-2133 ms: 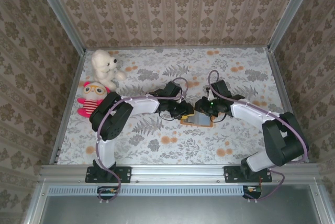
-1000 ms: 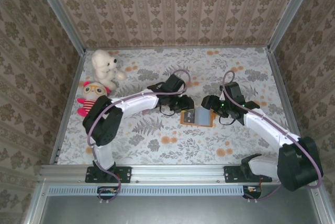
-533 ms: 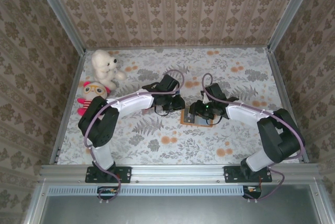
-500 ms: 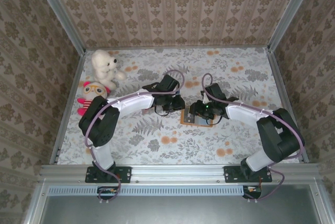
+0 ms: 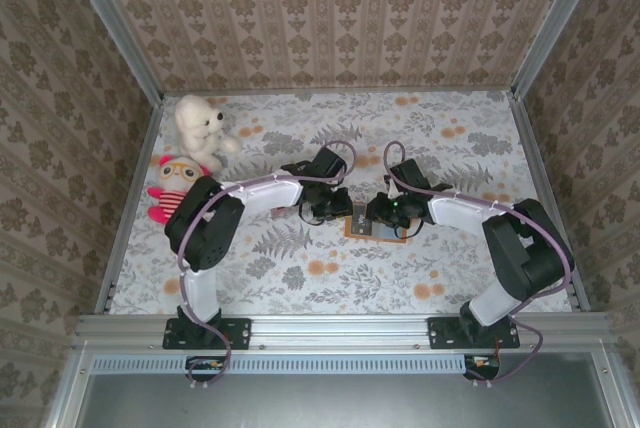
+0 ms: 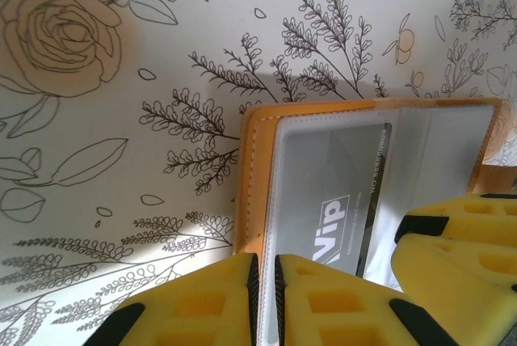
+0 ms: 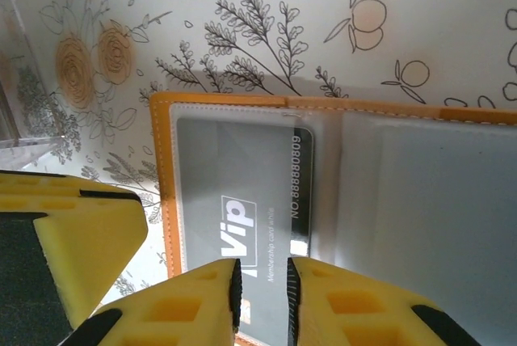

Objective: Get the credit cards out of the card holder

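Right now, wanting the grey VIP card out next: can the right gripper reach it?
Probably yes. The right gripper straddles, nearly closed, one end of the grey VIP card in the open card holder; the left gripper seems to pinch the holder's edge alongside, not blocking.

I'm bringing the left gripper (image 6: 266,267) in against the card holder's (image 6: 252,160) left edge and keeping the right gripper (image 7: 262,272) over it. Both pairs of jaws are narrowing.
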`<state>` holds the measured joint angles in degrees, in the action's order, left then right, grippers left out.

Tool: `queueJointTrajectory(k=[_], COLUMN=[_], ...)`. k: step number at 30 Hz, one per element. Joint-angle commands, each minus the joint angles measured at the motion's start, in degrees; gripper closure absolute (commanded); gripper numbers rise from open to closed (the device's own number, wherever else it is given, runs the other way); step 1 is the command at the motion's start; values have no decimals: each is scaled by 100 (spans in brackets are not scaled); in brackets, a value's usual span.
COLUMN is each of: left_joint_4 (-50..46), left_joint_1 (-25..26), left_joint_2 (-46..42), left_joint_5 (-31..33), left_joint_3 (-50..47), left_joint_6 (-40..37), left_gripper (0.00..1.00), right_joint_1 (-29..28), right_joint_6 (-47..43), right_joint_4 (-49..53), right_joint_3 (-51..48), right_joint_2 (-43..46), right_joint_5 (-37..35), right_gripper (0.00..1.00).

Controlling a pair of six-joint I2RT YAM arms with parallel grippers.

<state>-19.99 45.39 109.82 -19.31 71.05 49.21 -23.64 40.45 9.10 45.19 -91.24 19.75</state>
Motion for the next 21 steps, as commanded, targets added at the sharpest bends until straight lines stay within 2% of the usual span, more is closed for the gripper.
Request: queueJointTrajectory(k=[1, 9, 21], left_joint_4=[-102, -18, -85], left_joint_1=[37, 72, 142], left_joint_2=[127, 210, 403], left_joint_5=[-121, -195, -166], left_joint_3=[129, 94, 35], left_joint_6=[-106, -45, -8], left_gripper=[83, 85, 90], right_joint_1=[15, 16, 43], right_joint_6=[-140, -146, -50], right_joint_4=[134, 201, -86], right_joint_3=[140, 183, 69], right_joint_2=[-268, -473, -363], right_joint_5=[-16, 13, 211], right_gripper=[74, 76, 86])
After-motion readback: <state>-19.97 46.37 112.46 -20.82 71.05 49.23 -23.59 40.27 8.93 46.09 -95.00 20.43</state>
